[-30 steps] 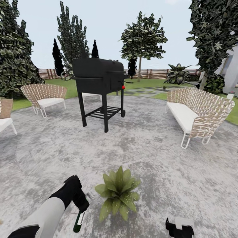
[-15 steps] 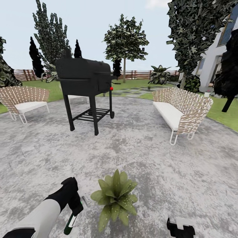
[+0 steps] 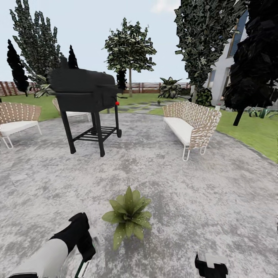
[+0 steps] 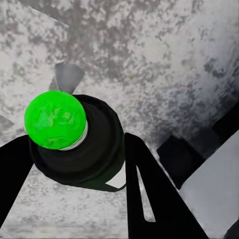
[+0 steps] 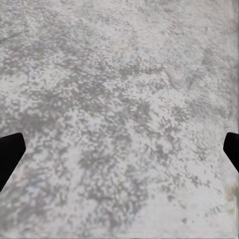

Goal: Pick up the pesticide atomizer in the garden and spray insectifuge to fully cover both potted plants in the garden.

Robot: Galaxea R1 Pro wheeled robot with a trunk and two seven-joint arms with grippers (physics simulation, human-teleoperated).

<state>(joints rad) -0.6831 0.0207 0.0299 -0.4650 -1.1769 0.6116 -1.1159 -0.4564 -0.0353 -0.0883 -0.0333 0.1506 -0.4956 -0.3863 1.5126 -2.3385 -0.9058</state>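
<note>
One potted plant (image 3: pixel 127 216), a low rosette of pointed olive-green speckled leaves, sits on the grey paved patio (image 3: pixel 200 185) of the garden, low in the head view. Just left of it and clear of its leaves, my left gripper (image 3: pixel 85 244) is shut on the pesticide atomizer (image 3: pixel 82 268), whose dark green end points down at the picture's lower edge. In the left wrist view the atomizer (image 4: pixel 82 149) shows a bright green round tip and sits between the black fingers (image 4: pixel 149 199). My right gripper (image 3: pixel 210 265) hangs to the plant's right; its fingertips (image 5: pixel 10 154) stand wide apart over bare paving.
A black grill (image 3: pixel 87 92) stands on the patio beyond the plant. A wicker sofa (image 3: pixel 189 125) is at the back right and a wicker chair (image 3: pixel 17 119) at the far left. Lawn (image 3: pixel 251 133), trees, a brown fence (image 3: pixel 154 87) and a house wall (image 3: pixel 224 73) ring the patio.
The whole view has swung right, so grill, seats and trees sit further left. The left gripper still holds the atomizer, which now shows lower at the picture's edge.
</note>
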